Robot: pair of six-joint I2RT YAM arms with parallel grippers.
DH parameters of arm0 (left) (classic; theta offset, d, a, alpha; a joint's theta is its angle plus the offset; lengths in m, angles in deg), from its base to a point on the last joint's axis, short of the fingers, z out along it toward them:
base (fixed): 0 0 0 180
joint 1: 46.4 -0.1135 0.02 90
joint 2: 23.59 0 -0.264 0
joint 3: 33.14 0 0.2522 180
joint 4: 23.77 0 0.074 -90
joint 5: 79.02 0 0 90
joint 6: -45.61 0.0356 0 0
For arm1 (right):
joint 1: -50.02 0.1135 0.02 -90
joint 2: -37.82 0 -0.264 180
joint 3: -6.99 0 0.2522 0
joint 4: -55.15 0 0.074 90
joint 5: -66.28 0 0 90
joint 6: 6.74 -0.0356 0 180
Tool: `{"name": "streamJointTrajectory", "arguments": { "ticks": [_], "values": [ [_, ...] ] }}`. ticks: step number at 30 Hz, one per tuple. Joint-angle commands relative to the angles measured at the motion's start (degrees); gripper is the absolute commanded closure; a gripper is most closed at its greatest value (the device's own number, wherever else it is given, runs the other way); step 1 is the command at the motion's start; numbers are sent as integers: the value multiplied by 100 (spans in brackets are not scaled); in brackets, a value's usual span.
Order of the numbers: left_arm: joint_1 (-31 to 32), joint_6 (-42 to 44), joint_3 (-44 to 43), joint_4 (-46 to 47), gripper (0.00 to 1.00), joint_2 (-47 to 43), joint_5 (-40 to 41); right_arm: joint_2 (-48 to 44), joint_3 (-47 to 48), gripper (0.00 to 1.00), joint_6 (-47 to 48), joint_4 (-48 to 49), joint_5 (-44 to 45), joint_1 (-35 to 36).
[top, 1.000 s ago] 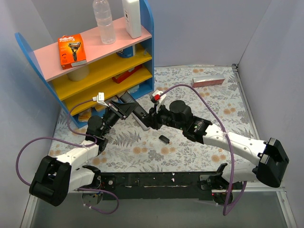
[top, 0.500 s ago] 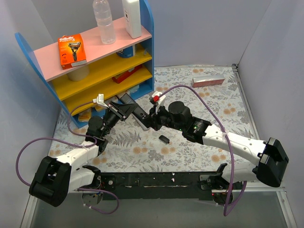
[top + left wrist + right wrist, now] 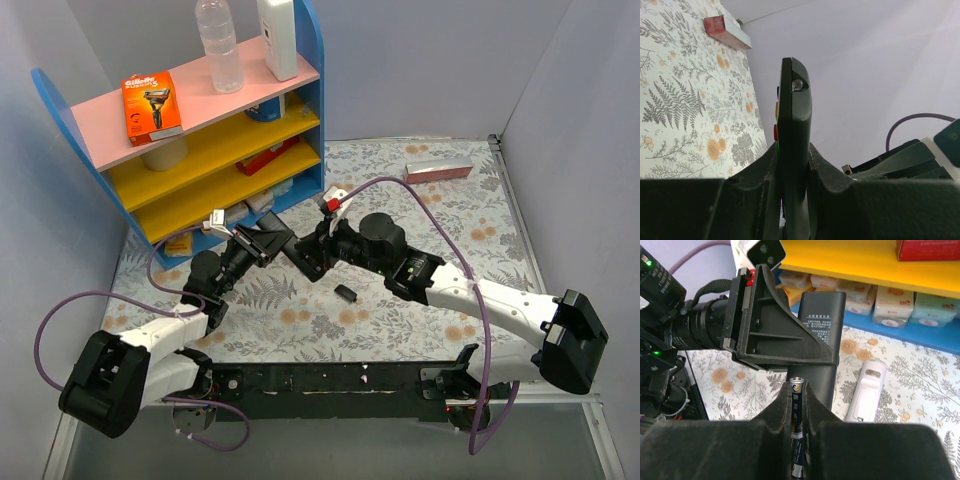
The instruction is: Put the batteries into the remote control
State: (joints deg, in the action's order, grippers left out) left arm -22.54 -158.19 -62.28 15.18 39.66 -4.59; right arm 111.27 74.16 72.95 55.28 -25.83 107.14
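Left gripper point(image 3: 792, 152) clamps one slim black plastic remote control point(image 3: 794, 100); right gripper point(image 3: 796, 390) pinches one black cylindrical battery point(image 3: 796, 412) near it.

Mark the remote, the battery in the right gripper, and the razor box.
remote point(image 3: 794, 125): left wrist view, narrow side edge.
battery point(image 3: 796, 400): right wrist view, body below the tip.
razor box point(image 3: 152, 104): top external view, orange front face.
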Motion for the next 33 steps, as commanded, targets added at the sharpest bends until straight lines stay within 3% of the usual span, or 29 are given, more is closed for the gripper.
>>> {"name": "streamJointTrajectory", "arguments": {
  "ticks": [1, 16, 33],
  "values": [
    [23, -292, -62, -85, 100, -304, 203, -41, -181, 96, 73, 860, -175, 1],
    [31, -1003, -194, -472, 100, -515, 766, -226, -779, 94, -174, 1449, -501, 9],
    [93, -1549, -238, -683, 100, -638, 784, -463, -1192, 93, 336, 2909, -96, 1]
  ]
}}
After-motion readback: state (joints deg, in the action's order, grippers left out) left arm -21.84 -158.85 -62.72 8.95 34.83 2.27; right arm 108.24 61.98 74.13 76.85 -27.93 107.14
